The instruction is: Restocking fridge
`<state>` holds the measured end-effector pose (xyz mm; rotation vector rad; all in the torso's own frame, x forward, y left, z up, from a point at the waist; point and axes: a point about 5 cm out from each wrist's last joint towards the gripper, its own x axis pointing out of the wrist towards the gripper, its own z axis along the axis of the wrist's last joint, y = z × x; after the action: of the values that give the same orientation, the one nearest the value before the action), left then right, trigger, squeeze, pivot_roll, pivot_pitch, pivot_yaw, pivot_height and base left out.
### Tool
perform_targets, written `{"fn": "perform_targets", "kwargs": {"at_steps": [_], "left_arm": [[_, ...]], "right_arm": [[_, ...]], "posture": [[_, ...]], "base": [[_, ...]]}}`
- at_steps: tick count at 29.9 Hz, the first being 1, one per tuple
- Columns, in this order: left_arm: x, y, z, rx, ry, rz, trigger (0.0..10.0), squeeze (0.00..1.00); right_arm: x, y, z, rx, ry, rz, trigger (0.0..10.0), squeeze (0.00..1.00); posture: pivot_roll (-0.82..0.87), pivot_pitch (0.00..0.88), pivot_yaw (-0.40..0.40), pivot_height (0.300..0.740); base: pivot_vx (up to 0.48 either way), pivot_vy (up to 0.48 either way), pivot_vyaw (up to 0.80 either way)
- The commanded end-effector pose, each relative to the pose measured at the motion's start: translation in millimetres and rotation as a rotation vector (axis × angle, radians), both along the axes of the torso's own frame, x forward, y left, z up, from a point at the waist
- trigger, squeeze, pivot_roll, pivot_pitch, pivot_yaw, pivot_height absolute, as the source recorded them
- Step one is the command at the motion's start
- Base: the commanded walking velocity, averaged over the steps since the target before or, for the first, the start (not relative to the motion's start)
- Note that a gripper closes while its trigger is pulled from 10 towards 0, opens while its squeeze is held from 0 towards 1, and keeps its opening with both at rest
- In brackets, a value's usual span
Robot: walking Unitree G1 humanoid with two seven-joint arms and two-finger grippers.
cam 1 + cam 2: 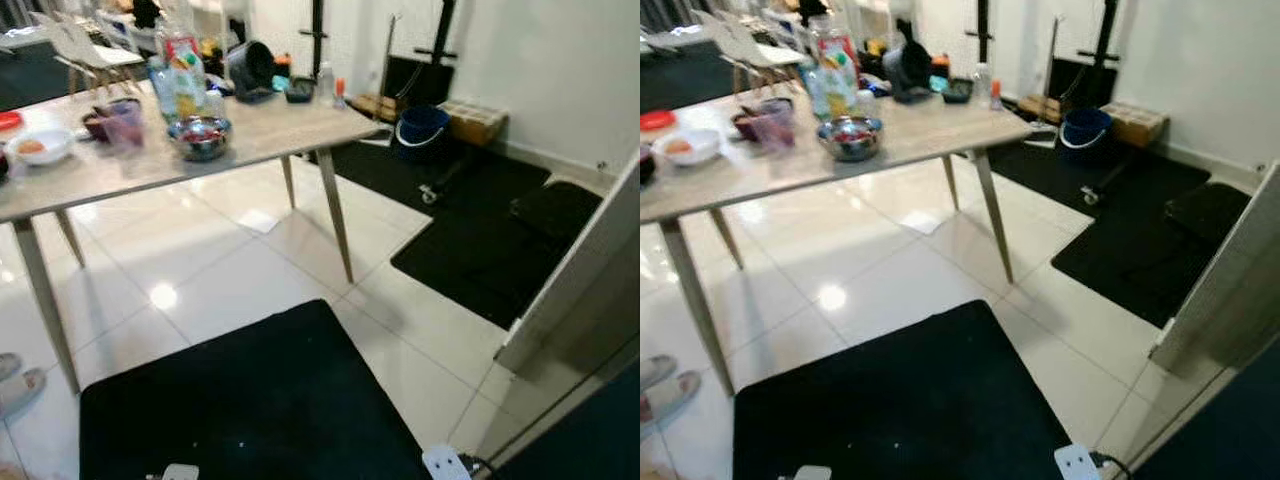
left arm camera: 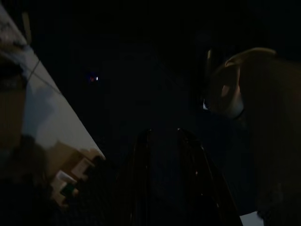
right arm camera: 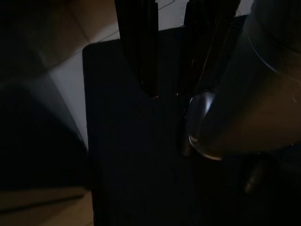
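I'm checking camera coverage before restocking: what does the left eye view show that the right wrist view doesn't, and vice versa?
Left eye view: the table carrying a metal bowl and bottles, plus a blue bucket. Right wrist view: the right gripper, hanging idle. Both: the black mat on the white tile floor.

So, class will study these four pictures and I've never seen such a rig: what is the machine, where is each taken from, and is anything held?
A walking humanoid robot took them. The two bright pictures come from its head camera, looking down at a wooden table carrying a metal bowl, a white bowl and bottles. A black mat lies on the tiled floor, with a blue bucket beyond. The two dark pictures come from wrist cameras: the left claw and right claw hang idle over the mat, holding nothing.
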<state>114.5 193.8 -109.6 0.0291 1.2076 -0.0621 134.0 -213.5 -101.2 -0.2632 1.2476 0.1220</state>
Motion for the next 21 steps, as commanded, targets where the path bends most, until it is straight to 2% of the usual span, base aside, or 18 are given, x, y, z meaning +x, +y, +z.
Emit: {"fn": "perform_targets", "kwargs": {"at_steps": [1,9,20,21], "left_arm": [[-0.5,-11.1,-1.5,-0.027,0.007,-0.017,10.0,0.0],[-1.5,-10.7,-1.7,-0.025,0.009,-0.021,10.0,0.0],[-1.4,-11.4,-1.8,-0.023,0.009,-0.022,10.0,0.0],[-1.5,-11.1,-1.8,-0.023,0.009,-0.021,10.0,0.0]], "right_arm": [[-1.4,-0.7,-0.4,-0.005,0.006,-0.009,10.0,0.0],[-2.5,-1.4,-0.7,-0.01,0.01,-0.022,10.0,0.0],[-3.8,-1.2,-1.2,-0.012,0.016,-0.031,10.0,0.0],[-3.6,-1.2,-1.1,-0.013,0.014,-0.029,10.0,0.0]], "posture": [[0.0,0.0,0.004,0.74],[0.0,0.0,0.003,0.74],[0.0,0.0,0.007,0.74],[0.0,0.0,0.007,0.74]], "base": [[0.289,0.0,0.0],[0.301,0.0,0.0],[0.31,0.0,-0.77],[0.311,0.0,0.0]]}}
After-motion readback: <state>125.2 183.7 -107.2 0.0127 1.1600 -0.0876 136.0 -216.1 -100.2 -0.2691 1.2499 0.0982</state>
